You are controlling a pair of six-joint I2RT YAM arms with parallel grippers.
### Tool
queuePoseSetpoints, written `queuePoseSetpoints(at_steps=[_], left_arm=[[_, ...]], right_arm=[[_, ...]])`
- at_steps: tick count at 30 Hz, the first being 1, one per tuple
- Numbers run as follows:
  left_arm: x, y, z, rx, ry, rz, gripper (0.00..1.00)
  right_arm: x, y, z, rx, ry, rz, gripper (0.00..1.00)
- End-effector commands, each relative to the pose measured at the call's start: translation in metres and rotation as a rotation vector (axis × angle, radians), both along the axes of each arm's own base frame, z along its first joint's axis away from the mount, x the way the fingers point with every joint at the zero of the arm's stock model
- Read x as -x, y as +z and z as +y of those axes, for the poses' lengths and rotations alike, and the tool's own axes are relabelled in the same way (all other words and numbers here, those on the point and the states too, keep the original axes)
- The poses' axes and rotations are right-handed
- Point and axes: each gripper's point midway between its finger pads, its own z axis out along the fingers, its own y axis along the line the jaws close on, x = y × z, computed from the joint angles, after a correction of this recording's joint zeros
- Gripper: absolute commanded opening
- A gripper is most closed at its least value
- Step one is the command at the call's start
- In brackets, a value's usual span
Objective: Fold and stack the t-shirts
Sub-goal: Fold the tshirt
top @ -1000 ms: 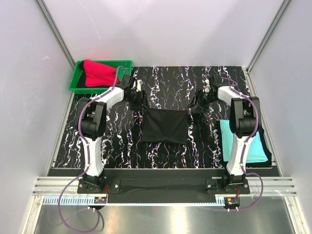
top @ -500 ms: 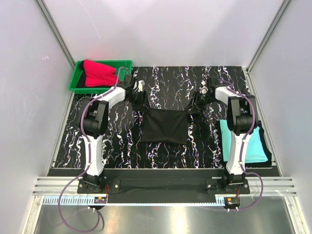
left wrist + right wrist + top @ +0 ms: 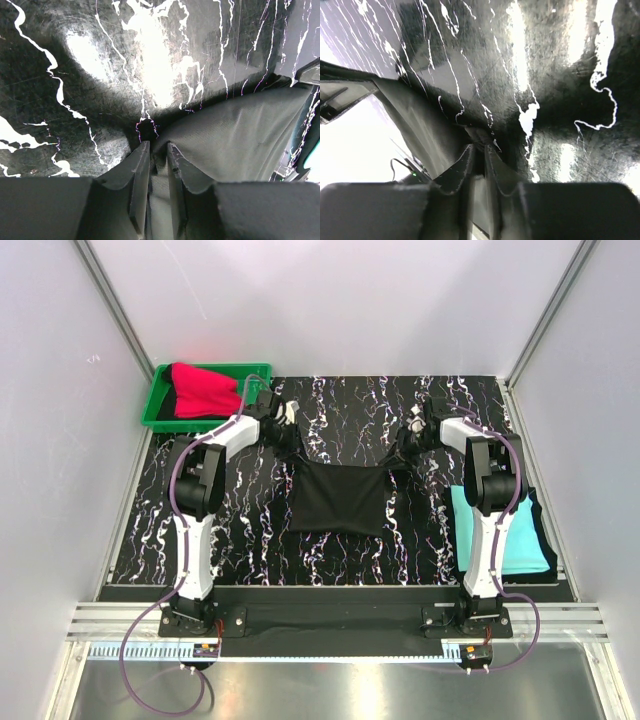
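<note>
The black t-shirt (image 3: 338, 498) lies as a rough rectangle in the middle of the table. My left gripper (image 3: 284, 438) is at its far left corner and my right gripper (image 3: 404, 448) at its far right corner. In the left wrist view the left gripper (image 3: 156, 145) has its jaws narrowed on a fold of the black cloth (image 3: 240, 135). The right wrist view shows the right gripper (image 3: 479, 147) pinching a bunched corner of that cloth (image 3: 420, 125). The turquoise t-shirt (image 3: 520, 540) lies folded at the right edge. The red t-shirt (image 3: 205, 390) sits in the tray.
A green plastic tray (image 3: 255, 368) stands at the far left corner with the red shirt and some black cloth in it. The table top (image 3: 350, 400) is black with white marbling. White walls close in on three sides.
Both grippers have shifted slightly toward each other and narrowed their jaws onto the black shirt's far corners. The shirt's body has stayed in place.
</note>
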Motion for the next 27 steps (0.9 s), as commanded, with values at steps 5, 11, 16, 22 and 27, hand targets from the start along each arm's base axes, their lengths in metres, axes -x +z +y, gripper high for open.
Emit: queuePoseSetpoints(at_steps=[5, 11, 16, 22, 27], left_arm=[[-0.008, 0.018, -0.009, 0.047, -0.01, -0.048, 0.31], [-0.009, 0.018, -0.01, 0.054, -0.007, -0.047, 0.3], [-0.009, 0.019, -0.01, 0.063, -0.004, -0.045, 0.23], [-0.008, 0.029, -0.01, 0.072, 0.003, -0.052, 0.06], [-0.001, 0.061, -0.003, 0.081, 0.049, -0.073, 0.0]], right_arm=[[-0.008, 0.032, 0.006, -0.022, 0.005, -0.1, 0.56], [0.002, 0.027, 0.005, -0.026, 0.009, -0.097, 0.53], [0.005, 0.022, 0.008, -0.048, 0.013, -0.089, 0.36], [-0.006, 0.037, 0.012, -0.078, 0.008, -0.118, 0.06], [0.003, 0.068, 0.017, -0.115, -0.014, -0.121, 0.02]])
